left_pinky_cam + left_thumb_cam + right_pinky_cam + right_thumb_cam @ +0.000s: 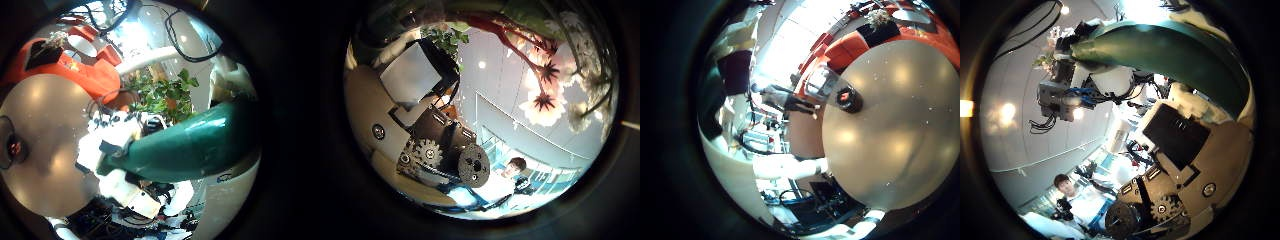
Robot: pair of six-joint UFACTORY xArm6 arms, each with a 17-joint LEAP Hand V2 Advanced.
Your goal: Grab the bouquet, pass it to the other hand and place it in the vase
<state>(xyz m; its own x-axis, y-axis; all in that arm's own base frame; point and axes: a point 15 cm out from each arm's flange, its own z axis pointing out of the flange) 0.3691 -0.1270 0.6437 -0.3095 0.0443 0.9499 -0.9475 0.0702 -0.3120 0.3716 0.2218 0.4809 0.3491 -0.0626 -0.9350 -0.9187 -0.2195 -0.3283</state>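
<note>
The bouquet (545, 75) fills much of the left thumb side palm view, its flower heads and stems close to my left palm. From the right thumb side palm view my left hand (1065, 92) is seen some way off, fingers curled, with the bouquet's blooms (1055, 42) sticking out of it. Another plant's leaves (165, 95) show beyond a teal part of the left hand (195, 145). My right hand (125, 165) hangs over the round table (50, 120), apart from the bouquet, with its fingers relaxed and nothing in them. I can make out a vase.
A clear glass vase with a dark round base stands near the table's rim (890, 110). Bulky things (70, 65) stand beyond the table's far edge.
</note>
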